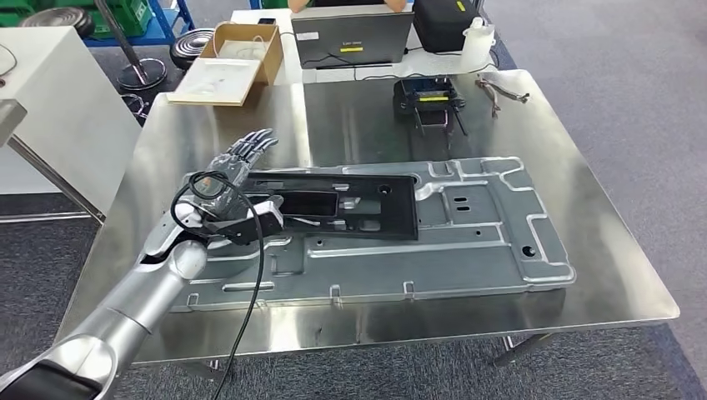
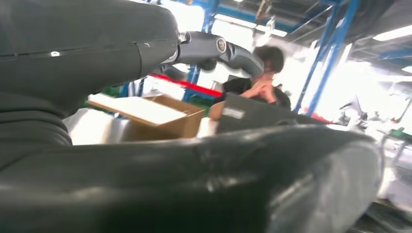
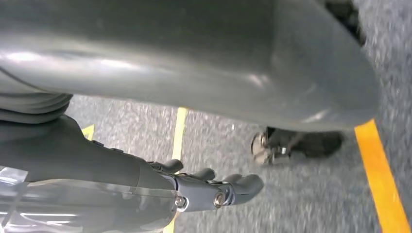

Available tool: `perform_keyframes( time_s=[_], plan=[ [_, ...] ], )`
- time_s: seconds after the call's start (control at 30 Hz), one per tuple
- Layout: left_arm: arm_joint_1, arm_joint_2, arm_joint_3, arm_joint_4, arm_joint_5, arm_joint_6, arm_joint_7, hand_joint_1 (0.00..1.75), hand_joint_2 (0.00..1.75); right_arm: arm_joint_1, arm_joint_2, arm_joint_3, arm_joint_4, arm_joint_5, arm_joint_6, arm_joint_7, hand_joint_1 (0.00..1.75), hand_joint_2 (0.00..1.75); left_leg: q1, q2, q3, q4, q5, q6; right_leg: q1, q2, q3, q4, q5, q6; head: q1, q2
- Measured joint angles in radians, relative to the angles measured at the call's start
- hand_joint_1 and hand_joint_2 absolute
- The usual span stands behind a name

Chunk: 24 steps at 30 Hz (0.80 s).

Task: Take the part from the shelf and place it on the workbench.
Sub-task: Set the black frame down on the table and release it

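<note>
Stainless steel covers the workbench, and a large grey stamped metal panel lies across its middle. On that panel's far left part rests the black plastic part, long and flat with cut-outs. The left hand is at the part's left end, fingers stretched out and apart over the bench surface, palm down; its thumb side is against the end of the part, but whether anything is pinched there cannot be told, since the wrist and a looping black cable hide the contact. From the left wrist camera the hand's own thumb is a blurred dark mass close to the lens, with a cardboard box and a seated person beyond it. The right hand hangs above grey carpet marked with yellow lines, fingers loosely apart and holding nothing. Towards the far edge of the bench sit a black remote controller and pliers, with a laptop on a white table beyond.
</note>
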Motion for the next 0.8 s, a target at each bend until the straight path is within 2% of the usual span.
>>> perform_keyframes(
  time_s=[0.07, 0.1, 0.13, 0.17, 0.23, 0.27, 0.3, 0.33, 0.4, 0.43, 0.47, 0.5, 0.57, 0.6, 0.63, 0.67, 0.73, 0.77, 0.8],
  plan=[
    [0.005, 0.004, 0.000, -0.013, 0.001, 0.000, 0.000, 0.00, 0.00, -0.001, 0.000, 0.000, 0.000, 0.000, 0.000, 0.000, 0.00, 0.00, 0.003, -0.001, -0.005, 0.002, 0.004, -0.013, 0.003, 0.000, -0.010, 0.003, 0.010, -0.019, 0.000, 0.000],
    [0.007, 0.007, 0.001, -0.018, 0.001, 0.000, 0.000, 0.00, 0.00, -0.001, -0.001, 0.000, 0.000, 0.000, 0.000, 0.000, 0.00, 0.00, 0.005, 0.000, -0.011, 0.011, -0.008, -0.018, 0.003, -0.001, -0.015, 0.002, 0.017, -0.028, 0.000, 0.000],
    [0.009, 0.010, 0.001, -0.021, 0.001, 0.000, 0.000, 0.00, 0.00, -0.001, -0.001, 0.000, 0.000, 0.000, -0.001, 0.000, 0.00, 0.00, 0.007, 0.001, -0.021, 0.036, -0.034, -0.022, 0.003, -0.002, -0.022, 0.001, 0.024, -0.037, 0.000, 0.000],
    [0.009, 0.013, 0.001, -0.025, 0.001, 0.001, 0.000, 0.00, 0.00, -0.002, -0.001, 0.000, 0.000, 0.000, -0.001, 0.000, 0.00, 0.00, 0.008, 0.003, -0.037, 0.084, -0.075, -0.026, 0.003, -0.003, -0.029, 0.001, 0.030, -0.044, 0.000, 0.000],
    [0.011, 0.015, 0.001, -0.029, 0.002, 0.004, 0.000, 0.00, 0.00, -0.002, -0.001, 0.000, 0.000, 0.002, -0.001, 0.000, 0.00, 0.00, 0.009, 0.003, -0.075, 0.214, -0.160, -0.030, 0.008, -0.005, -0.046, 0.002, 0.043, -0.051, 0.000, 0.000],
    [0.013, 0.016, 0.001, -0.029, 0.002, 0.005, -0.001, 0.00, 0.00, -0.002, -0.001, 0.000, 0.000, 0.002, -0.001, 0.000, 0.00, 0.00, 0.009, 0.003, -0.084, 0.264, -0.187, -0.030, 0.011, -0.006, -0.054, 0.002, 0.049, -0.052, 0.000, 0.000],
    [0.016, 0.016, 0.001, -0.030, 0.003, 0.006, -0.001, 0.00, 0.00, -0.002, -0.001, 0.000, 0.000, 0.003, -0.001, 0.000, 0.00, 0.00, 0.008, 0.003, -0.075, 0.279, -0.195, -0.027, 0.014, -0.007, -0.063, 0.003, 0.056, -0.053, 0.000, 0.000],
    [0.017, 0.016, 0.001, -0.031, 0.003, 0.007, -0.002, 0.00, 0.00, -0.002, -0.001, 0.000, 0.000, 0.003, -0.001, 0.000, 0.00, 0.00, 0.007, 0.003, -0.047, 0.255, -0.186, -0.022, 0.016, -0.007, -0.071, 0.003, 0.062, -0.053, 0.000, 0.000],
    [0.016, 0.016, 0.001, -0.037, 0.004, 0.009, -0.003, 0.00, 0.00, -0.003, 0.000, 0.000, 0.000, 0.003, -0.001, 0.000, 0.00, 0.00, -0.001, 0.004, 0.053, 0.117, -0.150, -0.004, 0.020, -0.008, -0.082, 0.002, 0.075, -0.051, 0.000, 0.000],
    [0.013, 0.016, 0.002, -0.042, 0.004, 0.010, -0.003, 0.00, 0.00, -0.003, 0.001, 0.000, 0.000, 0.003, -0.001, 0.000, 0.00, 0.00, -0.006, 0.005, 0.094, 0.052, -0.136, 0.004, 0.022, -0.009, -0.086, 0.002, 0.082, -0.047, 0.000, 0.000],
    [0.010, 0.016, 0.002, -0.045, 0.004, 0.011, -0.004, 0.00, 0.00, -0.004, 0.002, 0.000, 0.000, 0.003, -0.001, 0.000, 0.00, 0.00, -0.011, 0.006, 0.120, 0.008, -0.127, 0.010, 0.022, -0.010, -0.088, 0.000, 0.088, -0.042, 0.000, 0.000],
    [0.009, 0.016, 0.003, -0.048, 0.004, 0.011, -0.005, 0.00, 0.00, -0.005, 0.003, 0.000, 0.000, 0.003, -0.001, 0.000, 0.00, 0.00, -0.015, 0.008, 0.127, -0.010, -0.125, 0.014, 0.021, -0.011, -0.089, -0.002, 0.095, -0.036, 0.000, 0.000],
    [0.008, 0.016, 0.003, -0.049, 0.004, 0.012, -0.006, 0.00, 0.00, -0.005, 0.004, 0.000, 0.000, 0.003, -0.001, 0.000, 0.00, 0.00, -0.017, 0.009, 0.123, -0.017, -0.107, 0.022, 0.018, -0.013, -0.090, -0.008, 0.106, -0.022, 0.000, 0.000],
    [0.009, 0.016, 0.003, -0.049, 0.004, 0.011, -0.006, 0.00, 0.00, -0.005, 0.004, 0.000, 0.000, 0.003, -0.001, 0.000, 0.00, 0.00, -0.015, 0.011, 0.121, -0.025, -0.094, 0.028, 0.017, -0.013, -0.092, -0.005, 0.100, -0.017, 0.000, 0.000],
    [0.008, 0.016, 0.003, -0.049, 0.004, 0.011, -0.006, 0.00, 0.00, -0.005, 0.005, 0.000, 0.000, 0.003, -0.002, 0.000, 0.00, 0.00, -0.013, 0.013, 0.116, -0.033, -0.079, 0.036, 0.018, -0.013, -0.099, 0.010, 0.078, -0.013, 0.000, 0.000],
    [0.008, 0.016, 0.003, -0.049, 0.004, 0.011, -0.006, 0.00, 0.00, -0.005, 0.004, 0.000, 0.000, 0.003, -0.002, 0.000, 0.00, 0.00, -0.011, 0.015, 0.108, -0.040, -0.065, 0.042, 0.018, -0.013, -0.112, 0.045, 0.038, -0.011, 0.000, 0.000],
    [0.010, 0.016, 0.002, -0.049, 0.003, 0.011, -0.007, 0.00, 0.00, -0.005, 0.004, 0.000, 0.000, 0.003, -0.002, 0.000, 0.00, 0.00, -0.013, 0.017, 0.082, -0.040, -0.044, 0.048, 0.017, -0.013, -0.145, 0.160, -0.057, -0.007, 0.000, 0.000],
    [0.012, 0.016, 0.002, -0.049, 0.003, 0.011, -0.007, 0.00, 0.00, -0.005, 0.004, 0.000, 0.000, 0.003, -0.002, 0.000, 0.00, 0.00, -0.014, 0.017, 0.067, -0.038, -0.034, 0.047, 0.016, -0.013, -0.156, 0.216, -0.084, -0.004, 0.000, 0.000],
    [0.014, 0.016, 0.002, -0.049, 0.003, 0.011, -0.007, 0.00, 0.00, -0.006, 0.004, 0.000, 0.000, 0.003, -0.003, 0.000, 0.00, 0.00, -0.015, 0.017, 0.052, -0.035, -0.025, 0.046, 0.015, -0.013, -0.155, 0.249, -0.088, -0.002, 0.000, 0.000]
  ],
)
